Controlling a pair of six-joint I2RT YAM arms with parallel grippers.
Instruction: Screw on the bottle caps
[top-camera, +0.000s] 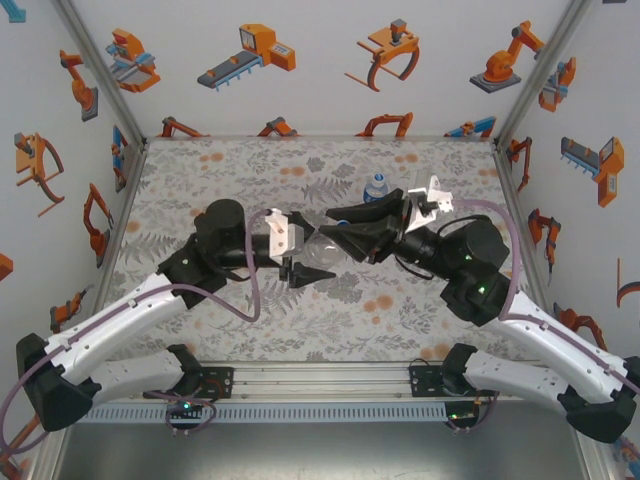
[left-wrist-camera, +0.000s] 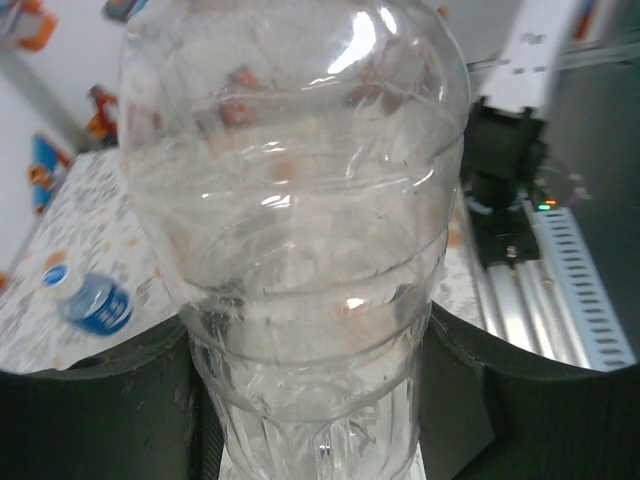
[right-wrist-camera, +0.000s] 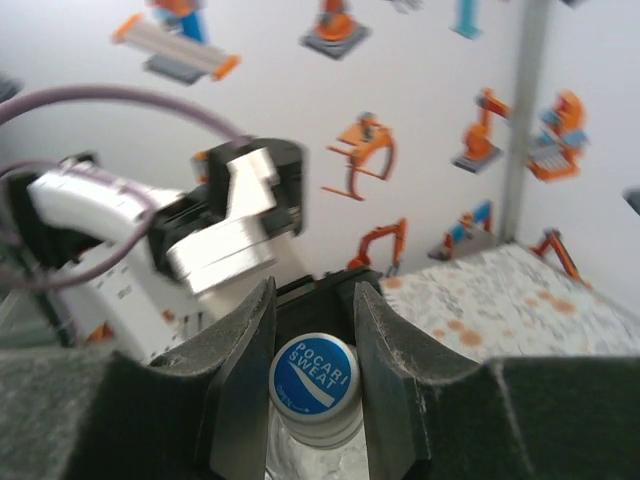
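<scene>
Clear bottle (left-wrist-camera: 300, 250): being clenched around its body by left gripper (top-camera: 297, 266), over the middle of the mat (top-camera: 220, 170). Cap (right-wrist-camera: 314, 385): sitting on that bottle's neck, being pinched by right gripper (top-camera: 335, 232).

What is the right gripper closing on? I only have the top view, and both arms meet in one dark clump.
Observer: In the right wrist view, the right gripper has its fingers against both sides of a cap with a blue printed top, sitting on a bottle neck.
Operator: Who holds that bottle?
Observer: In the left wrist view, the left gripper is clamped around the clear bottle near its base.
Operator: Does the other bottle need a cap?
Observer: In the left wrist view, the blue-labelled bottle appears capped already.
</scene>
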